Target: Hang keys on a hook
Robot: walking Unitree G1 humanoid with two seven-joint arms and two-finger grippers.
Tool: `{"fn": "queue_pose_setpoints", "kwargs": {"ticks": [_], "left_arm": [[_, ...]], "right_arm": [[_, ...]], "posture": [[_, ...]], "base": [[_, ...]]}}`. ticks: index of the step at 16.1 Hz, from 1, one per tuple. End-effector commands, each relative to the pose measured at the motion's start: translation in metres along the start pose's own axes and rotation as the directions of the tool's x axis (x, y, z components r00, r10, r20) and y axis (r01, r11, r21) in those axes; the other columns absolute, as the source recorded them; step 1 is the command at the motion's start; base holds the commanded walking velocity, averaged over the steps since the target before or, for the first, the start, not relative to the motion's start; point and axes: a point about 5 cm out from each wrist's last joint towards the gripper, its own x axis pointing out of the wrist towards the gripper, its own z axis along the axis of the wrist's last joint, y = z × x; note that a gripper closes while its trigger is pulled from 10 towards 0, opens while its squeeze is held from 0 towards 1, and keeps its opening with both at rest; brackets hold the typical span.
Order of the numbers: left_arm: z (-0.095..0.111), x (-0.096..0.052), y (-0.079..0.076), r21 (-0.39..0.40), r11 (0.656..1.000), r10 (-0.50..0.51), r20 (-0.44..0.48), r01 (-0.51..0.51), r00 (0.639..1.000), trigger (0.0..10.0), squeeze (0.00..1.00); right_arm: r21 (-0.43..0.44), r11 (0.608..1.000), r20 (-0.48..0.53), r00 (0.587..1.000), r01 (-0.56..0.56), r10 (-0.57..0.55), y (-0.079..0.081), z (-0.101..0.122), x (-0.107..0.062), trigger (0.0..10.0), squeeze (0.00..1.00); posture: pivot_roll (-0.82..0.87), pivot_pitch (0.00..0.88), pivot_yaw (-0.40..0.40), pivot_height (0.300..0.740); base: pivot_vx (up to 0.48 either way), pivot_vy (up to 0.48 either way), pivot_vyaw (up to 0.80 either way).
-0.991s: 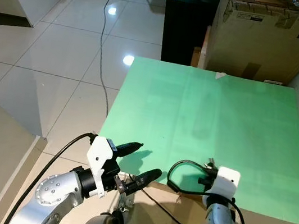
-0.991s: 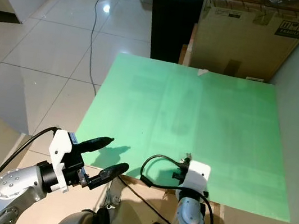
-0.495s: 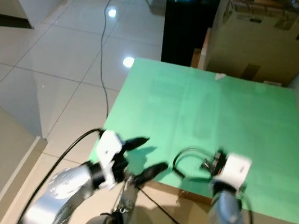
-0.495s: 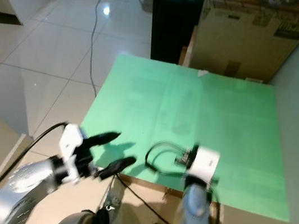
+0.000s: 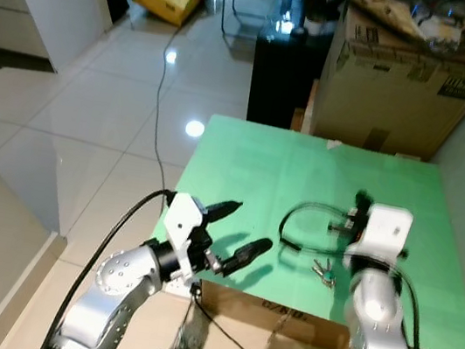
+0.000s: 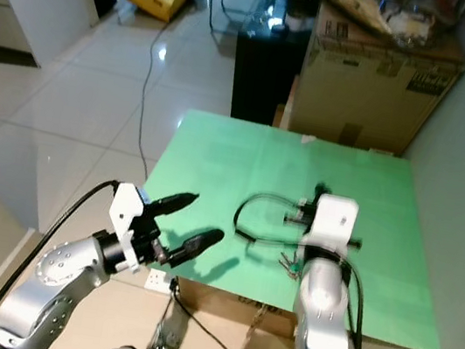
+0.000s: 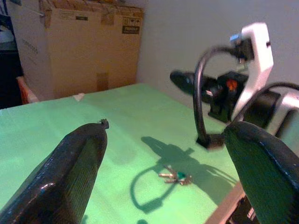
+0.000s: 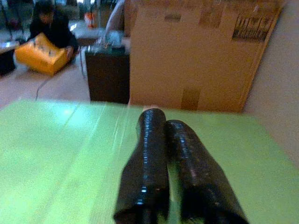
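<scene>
Left pincer (image 5: 237,230) hangs spread wide over the near corner of the green tabletop (image 5: 305,164); right pincer (image 8: 170,163), fingers pressed together and empty, reaches out above it. The keys (image 7: 175,177) lie flat just beside the right arm, near the front edge. Light, loose, jangly metal, likely slippery: best pinched at the ring. No hook visible.

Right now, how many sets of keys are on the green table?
1. The keys lie on the green table near its front edge, just beside the right arm, under its looping cable. More could be hidden behind that arm.
</scene>
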Motion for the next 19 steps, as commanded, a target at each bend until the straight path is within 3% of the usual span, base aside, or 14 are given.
{"fn": "queue_pose_setpoints", "kwargs": {"ticks": [1, 3, 6, 14, 19], "left_arm": [[-0.005, -0.003, -0.003, 0.005, 0.999, -0.039, -0.036, 0.040, 0.999, 10.0, 0.00], [-0.003, -0.006, -0.003, 0.026, 0.998, -0.056, -0.035, 0.057, 0.998, 10.0, 0.00], [-0.002, -0.010, 0.003, 0.046, 0.998, -0.047, -0.047, 0.050, 0.998, 10.0, 0.00], [0.000, -0.025, 0.005, 0.039, 0.998, -0.047, -0.082, 0.050, 0.996, 10.0, 0.00], [0.001, -0.027, 0.004, 0.030, 0.998, -0.051, -0.089, 0.054, 0.995, 10.0, 0.00]], "right_arm": [[0.022, 1.000, -0.043, 0.999, 0.006, -0.005, 0.003, -0.008, -0.009, 10.0, 1.00], [0.033, 0.999, -0.124, 0.992, 0.008, -0.004, 0.005, -0.027, -0.029, 10.0, 1.00], [0.010, 1.000, -0.194, 0.981, -0.004, 0.006, 0.006, -0.042, -0.040, 10.0, 1.00], [0.007, 1.000, -0.296, 0.955, 0.020, -0.017, 0.002, -0.067, -0.042, 10.0, 1.00], [-0.012, 0.997, -0.296, 0.953, 0.071, -0.071, 0.002, -0.065, -0.044, 10.0, 1.00]], "posture": [[-0.11, 0.063, 0.076, 0.740], [-0.11, 0.083, 0.082, 0.740], [-0.11, 0.112, 0.102, 0.740], [-0.06, 0.164, 0.151, 0.740], [-0.07, 0.167, 0.148, 0.740]], "base": [[0.000, 0.000, 0.00], [0.000, 0.000, 0.00], [0.000, 0.000, 0.00], [0.000, 0.000, 0.00], [0.000, 0.000, 0.00]]}}
